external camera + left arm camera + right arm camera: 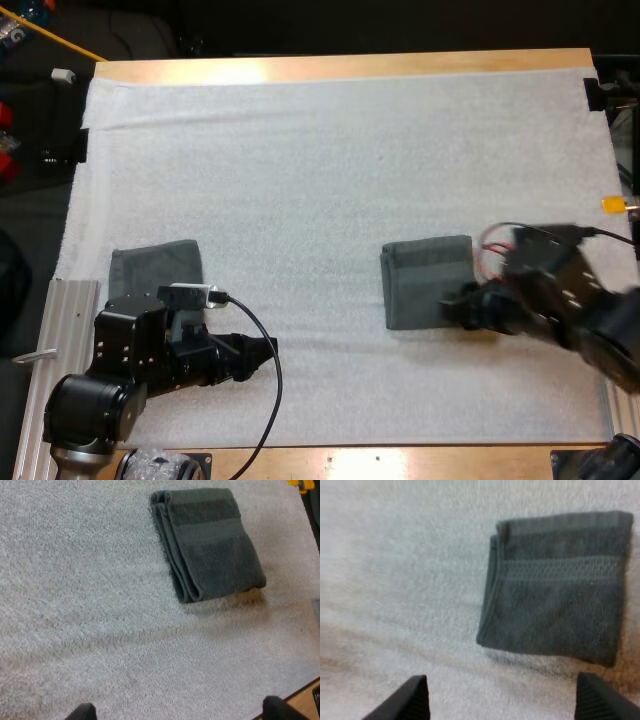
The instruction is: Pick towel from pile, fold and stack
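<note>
Right gripper first: its two black fingers stand wide apart with nothing between them, and the folded towel lies just ahead of the tips, clear of both. In the high view the gripper sits at the towel's edge nearest its own arm. Whether it hangs over the cloth or stops just short of it I cannot tell. Left gripper is likewise spread wide and empty, over bare white mat, with the folded towel well ahead of it and off toward the right arm's side.

The folded towel is a neat dark grey-green block, close to square (so no real long axis to line up on). Its woven band runs along the right gripper's line of reach, and its layered edges face the left gripper's side. A second towel lies flat behind the left gripper, beside that arm's wrist and partly hidden by it. It looks folded too.

My judgement is that the fold looks done and that what remains is bringing the two towels together into a stack. That turns on distance. The right gripper is much the nearer to the folded towel, the left arm is nearer to the second one, and the two towels lie well apart across the mat.
</note>
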